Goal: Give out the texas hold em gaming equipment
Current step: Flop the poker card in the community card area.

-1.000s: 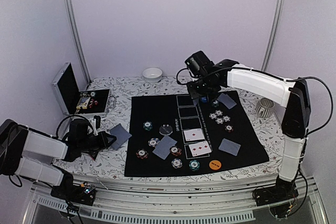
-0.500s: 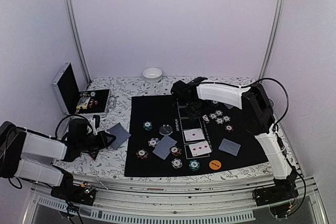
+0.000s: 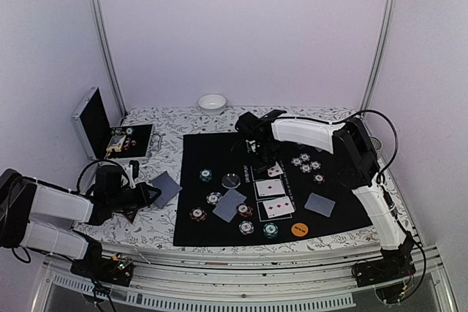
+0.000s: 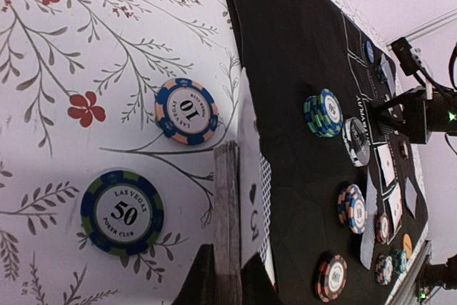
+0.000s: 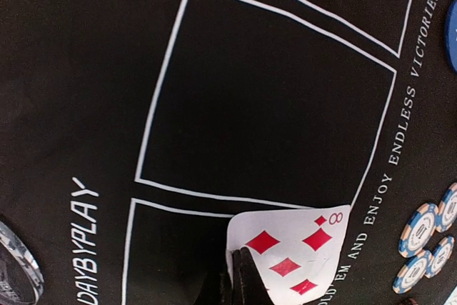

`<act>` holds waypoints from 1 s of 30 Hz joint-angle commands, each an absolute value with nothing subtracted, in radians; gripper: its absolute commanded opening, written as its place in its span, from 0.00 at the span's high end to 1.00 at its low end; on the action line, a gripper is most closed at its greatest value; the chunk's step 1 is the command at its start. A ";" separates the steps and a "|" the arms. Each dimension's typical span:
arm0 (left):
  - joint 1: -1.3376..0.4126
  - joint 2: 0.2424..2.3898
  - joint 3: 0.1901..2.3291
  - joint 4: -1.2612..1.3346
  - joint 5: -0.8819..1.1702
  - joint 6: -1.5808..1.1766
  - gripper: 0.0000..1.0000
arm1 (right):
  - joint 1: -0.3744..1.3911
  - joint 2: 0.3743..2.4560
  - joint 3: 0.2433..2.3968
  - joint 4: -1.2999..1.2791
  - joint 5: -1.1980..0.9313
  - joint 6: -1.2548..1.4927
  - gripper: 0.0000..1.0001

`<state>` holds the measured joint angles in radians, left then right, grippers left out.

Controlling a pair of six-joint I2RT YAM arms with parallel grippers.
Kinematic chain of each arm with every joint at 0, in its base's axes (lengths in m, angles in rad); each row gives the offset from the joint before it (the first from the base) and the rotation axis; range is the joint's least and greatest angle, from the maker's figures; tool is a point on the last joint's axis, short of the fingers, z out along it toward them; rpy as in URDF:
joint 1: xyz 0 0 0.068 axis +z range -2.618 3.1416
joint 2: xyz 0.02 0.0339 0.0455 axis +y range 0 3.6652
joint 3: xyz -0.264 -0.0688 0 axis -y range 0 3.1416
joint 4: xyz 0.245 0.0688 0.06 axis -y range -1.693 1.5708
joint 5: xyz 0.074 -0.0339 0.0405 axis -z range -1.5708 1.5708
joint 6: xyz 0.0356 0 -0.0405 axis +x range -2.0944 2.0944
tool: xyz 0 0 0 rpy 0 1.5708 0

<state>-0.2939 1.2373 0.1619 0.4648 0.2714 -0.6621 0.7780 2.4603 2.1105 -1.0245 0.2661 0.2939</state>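
Shifting a little nearer the arms within the last second, the right claw [image 3: 271, 158] now hangs over the column of printed card boxes. It is closed on a face-up 8 of diamonds [image 5: 287, 253], a card that showed no face a second ago. Judged from this, 1 more community card is about to join the 2 face-up cards [image 3: 273, 197] already laid nearer the arms.

In the right wrist view the claw pinches the 8 by one corner. The rest of the card juts out to one side, across the white line between 2 printed boxes [image 5: 264, 98], so it is not yet squared inside either. Whether the card touches the mat cannot be told.

At the near left of the bench, the left claw [image 3: 148, 195] has not moved. It is closed on a deck of grey-backed cards [image 3: 168, 188], which is tilted up, with a 10 chip [image 4: 187, 111] and a 50 chip [image 4: 122, 212] lying just beside it.
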 commanded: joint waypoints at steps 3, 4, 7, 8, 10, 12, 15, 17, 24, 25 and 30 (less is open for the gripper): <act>-0.288 1.231 0.153 0.453 0.259 -0.648 1.00 | 0.784 2.456 2.105 -0.924 0.062 0.330 0.98; -0.288 1.232 0.153 0.453 0.259 -0.648 1.00 | 0.784 2.456 2.104 -0.921 0.062 0.335 0.98; -0.286 1.232 0.153 0.454 0.262 -0.647 1.00 | 0.779 2.453 2.095 -0.921 0.076 0.362 0.98; -0.287 1.230 0.153 0.453 0.262 -0.648 1.00 | 0.776 2.447 2.085 -0.919 0.087 0.379 0.98; -0.287 1.225 0.151 0.453 0.262 -0.647 1.00 | 0.768 2.422 2.048 -0.913 0.120 0.403 0.98; -0.287 1.223 0.150 0.453 0.259 -0.646 1.00 | 0.761 2.388 1.996 -0.897 0.148 0.425 0.98; -0.286 1.226 0.151 0.454 0.259 -0.643 1.00 | 0.752 2.359 1.954 -0.899 0.171 0.444 0.98; -0.287 1.230 0.152 0.455 0.261 -0.643 1.00 | 0.750 2.342 1.939 -0.911 0.185 0.454 0.98; -0.286 1.231 0.150 0.460 0.261 -0.642 1.00 | 0.747 2.315 1.928 -0.900 0.188 0.469 0.98; -0.286 1.230 0.151 0.460 0.262 -0.640 1.00 | 0.744 2.317 1.931 -0.897 0.188 0.469 0.98; -0.287 1.225 0.149 0.459 0.261 -0.642 1.00 | 0.742 2.339 1.954 -0.876 0.153 0.460 0.98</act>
